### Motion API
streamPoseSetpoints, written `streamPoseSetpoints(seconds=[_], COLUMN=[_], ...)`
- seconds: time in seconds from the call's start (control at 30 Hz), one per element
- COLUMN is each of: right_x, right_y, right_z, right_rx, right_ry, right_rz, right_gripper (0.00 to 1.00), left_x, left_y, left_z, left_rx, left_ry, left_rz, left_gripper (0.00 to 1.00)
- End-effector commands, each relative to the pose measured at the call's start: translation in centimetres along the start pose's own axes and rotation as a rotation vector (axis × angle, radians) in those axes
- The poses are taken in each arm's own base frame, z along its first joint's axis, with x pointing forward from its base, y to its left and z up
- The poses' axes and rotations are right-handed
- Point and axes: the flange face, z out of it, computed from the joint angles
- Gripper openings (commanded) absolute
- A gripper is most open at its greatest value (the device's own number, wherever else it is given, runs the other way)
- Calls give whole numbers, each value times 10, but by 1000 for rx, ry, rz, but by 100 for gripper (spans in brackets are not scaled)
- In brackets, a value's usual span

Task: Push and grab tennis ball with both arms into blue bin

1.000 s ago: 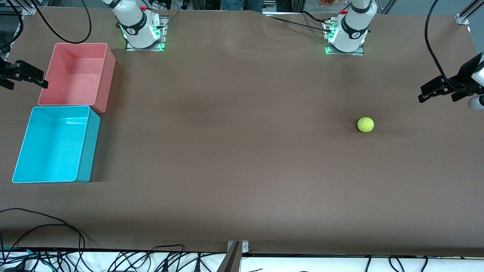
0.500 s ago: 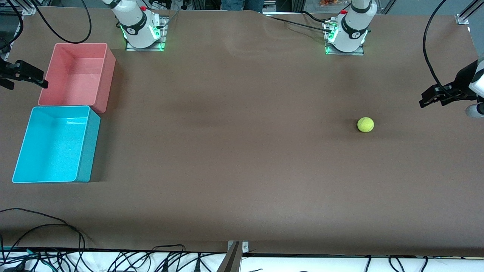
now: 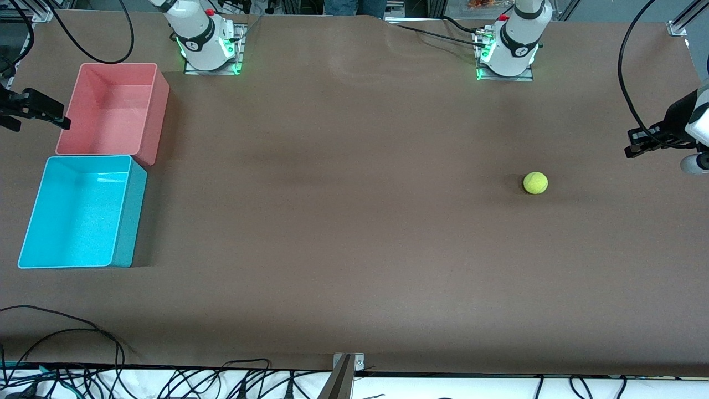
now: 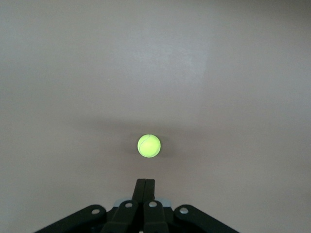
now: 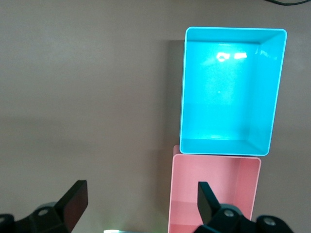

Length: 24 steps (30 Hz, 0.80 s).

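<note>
Tennis ball (image 3: 535, 183): on the table (image 3: 354, 233) toward my left arm's end, apart from my clenched left tool (image 3: 632, 148). Right tool (image 3: 62, 123): released, fingers wide, beside the pink bin (image 3: 113, 108); blue bin (image 3: 83, 211) adjoining.

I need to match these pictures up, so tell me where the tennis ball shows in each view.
Front view: tennis ball lies on the brown table toward the left arm's end, apart from the left gripper.
Left wrist view: ball just ahead of the shut fingertips.
Right wrist view: not in it.
Shared landmark: the brown table.
</note>
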Motion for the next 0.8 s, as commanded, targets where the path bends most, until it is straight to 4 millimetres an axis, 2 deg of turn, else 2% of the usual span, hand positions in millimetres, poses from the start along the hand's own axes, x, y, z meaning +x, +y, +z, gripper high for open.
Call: streamPoseSetpoints(seconds=[0.0,0.27,0.43,0.6,0.7,0.77], right_x=[-3,-3,-3,-2,-3,-3], right_y=[0,0,0,0,0,0], right_z=[-4,-5,-5,-3,-4,-4], right_rx=[2,2,2,2,2,2], right_ry=[-3,-1,-1,-4,-3,-3], right_rz=[0,0,0,0,0,0], right_gripper=[100,100,100,100,100,100], left_x=[-1,0,10,10,8,8], left_y=[-15,-22,-26,-29,-48,-57], left_z=[-1,2,24,43,59,77], left_rx=[-16,-1,72,105,117,121], left_ry=[-8,-19,-17,-43,-78,-99], left_rz=[-189,-629,-1000,-1074,-1106,-1131], left_gripper=[0,0,0,0,0,0])
